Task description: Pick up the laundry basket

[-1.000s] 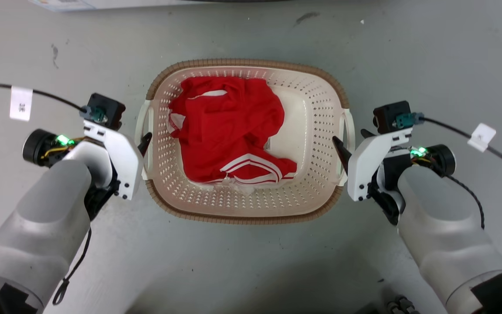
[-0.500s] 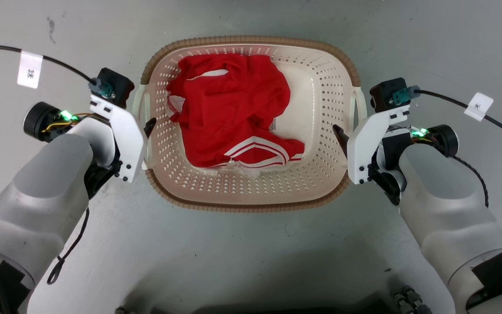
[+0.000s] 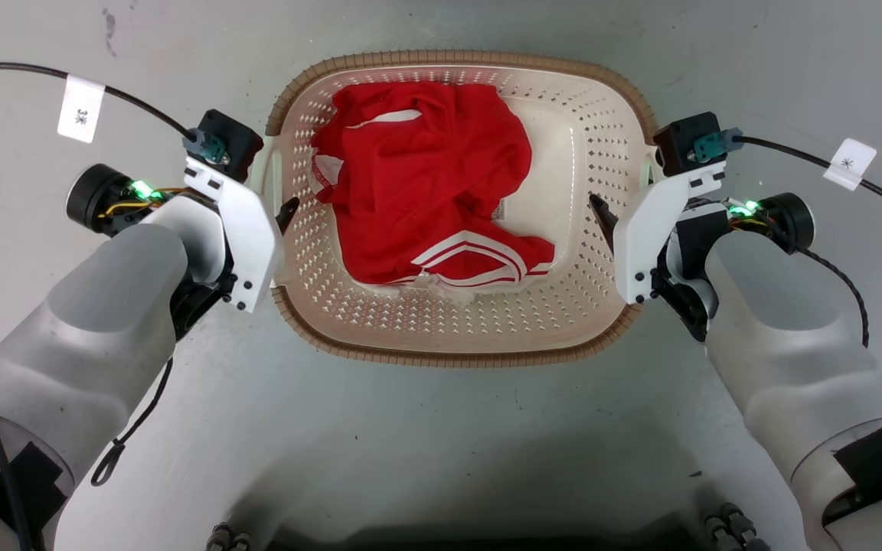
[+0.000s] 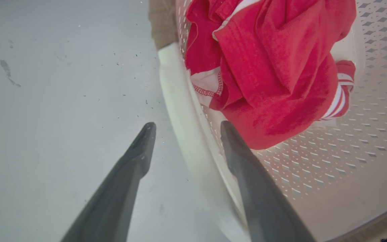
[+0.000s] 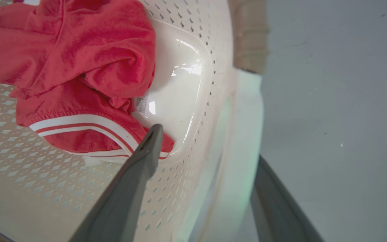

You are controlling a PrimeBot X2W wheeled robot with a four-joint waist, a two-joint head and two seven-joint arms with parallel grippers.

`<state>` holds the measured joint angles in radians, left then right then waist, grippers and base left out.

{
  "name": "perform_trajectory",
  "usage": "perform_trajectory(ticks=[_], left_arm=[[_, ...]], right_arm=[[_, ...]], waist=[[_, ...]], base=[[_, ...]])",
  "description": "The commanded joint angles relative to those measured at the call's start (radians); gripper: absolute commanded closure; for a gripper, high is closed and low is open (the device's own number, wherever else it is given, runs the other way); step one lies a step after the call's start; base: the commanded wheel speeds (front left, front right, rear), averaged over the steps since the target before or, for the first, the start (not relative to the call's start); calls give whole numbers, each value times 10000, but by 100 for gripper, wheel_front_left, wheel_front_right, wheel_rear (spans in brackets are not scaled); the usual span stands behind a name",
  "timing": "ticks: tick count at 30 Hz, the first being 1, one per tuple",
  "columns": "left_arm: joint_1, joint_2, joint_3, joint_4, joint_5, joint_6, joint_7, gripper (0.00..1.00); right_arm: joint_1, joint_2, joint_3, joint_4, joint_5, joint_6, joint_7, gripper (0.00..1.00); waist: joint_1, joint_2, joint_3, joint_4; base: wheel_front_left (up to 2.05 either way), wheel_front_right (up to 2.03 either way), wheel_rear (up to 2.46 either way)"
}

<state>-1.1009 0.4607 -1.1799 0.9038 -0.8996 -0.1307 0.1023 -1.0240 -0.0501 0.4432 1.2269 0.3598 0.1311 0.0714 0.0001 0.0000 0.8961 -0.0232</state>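
Now that my left gripper (image 4: 187, 125) and right gripper (image 5: 208, 144) have slid in on the cream-white perforated plastic laundry basket (image 3: 456, 357) — fingers (image 4: 129, 168) parted, astride its white side handles (image 4: 176, 87) — clamping should follow.

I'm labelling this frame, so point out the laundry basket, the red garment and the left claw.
laundry basket (image 3: 456, 358), head view, near brown rim.
red garment (image 3: 426, 168), head view, middle of the cloth.
left claw (image 4: 187, 125), left wrist view, midway between its fingertips.
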Motion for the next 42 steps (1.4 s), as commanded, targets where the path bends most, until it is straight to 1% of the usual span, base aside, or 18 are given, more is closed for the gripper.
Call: perform_trajectory(ticks=[1, 4, 5, 6, 14, 20, 25, 31, 33, 34, 39, 42], left_arm=[[-183, -32, -143, 43, -146, 10, -90, 0], [-173, -62, -373, 18, -418, 10, -17, 0], [-181, -56, -432, -20, -503, 10, -2, 84], [-192, -51, -495, -64, -601, 10, 30, 100], [-203, 16, -820, -146, -1056, 10, 28, 100], [-25, 10, -912, -171, -1434, 10, 37, 100], [384, 56, -964, -373, -1743, 10, 820, 100], [934, 409, -993, -1203, -2489, -3, 2062, 100], [1061, 558, -996, -1470, -2645, -6, 2500, 100], [1061, 558, -996, -1470, -2645, -6, 2500, 100], [1460, 857, -994, -1953, -2924, -6, 3430, 100], [1724, 938, -1000, -2176, -3160, -9, 3885, 100]], right_arm=[[-152, -2, -33, 43, -67, -7, -2, 0], [-129, -2, -60, 77, -68, -7, 62, 0], [-120, -2, -91, 97, -32, -7, 69, 63], [-122, -2, -83, 102, -56, -7, 62, 100], [-122, -11, -172, 214, -230, 10, 18, 100], [131, -13, -89, 312, -332, 10, 464, 100], [508, -18, 388, 194, -167, 10, 1812, 100], [722, -19, 735, 59, 128, 10, 3332, 100], [818, -21, 809, 5, 318, 10, 3828, 100], [818, -21, 809, 5, 318, 10, 3828, 100], [1181, -22, 1206, -268, 772, 10, 5051, 100], [1385, -24, 1421, -431, 1065, 10, 5624, 100]], waist=[[-1, 0, 21, 36], [-1, 0, 33, 65], [-1, 0, 38, 75], [-1, 0, 41, 84], [-1, 0, -83, 99], [-1, 0, -689, 103], [-1, 0, -1603, 104], [-1, 0, -2767, 109], [-1, 0, -3206, 117], [-1, 0, -3206, 117], [-1, 0, -4337, 48], [-1, 0, -4958, 6]], base=[[0, 0, 0], [0, 0, 0], [0, 0, 0], [0, 0, 0], [0, 0, 0], [0, 0, 0], [0, 0, 0], [0, 0, 0], [0, 0, 0], [0, 0, 0], [0, 0, 0], [0, 0, 0]])
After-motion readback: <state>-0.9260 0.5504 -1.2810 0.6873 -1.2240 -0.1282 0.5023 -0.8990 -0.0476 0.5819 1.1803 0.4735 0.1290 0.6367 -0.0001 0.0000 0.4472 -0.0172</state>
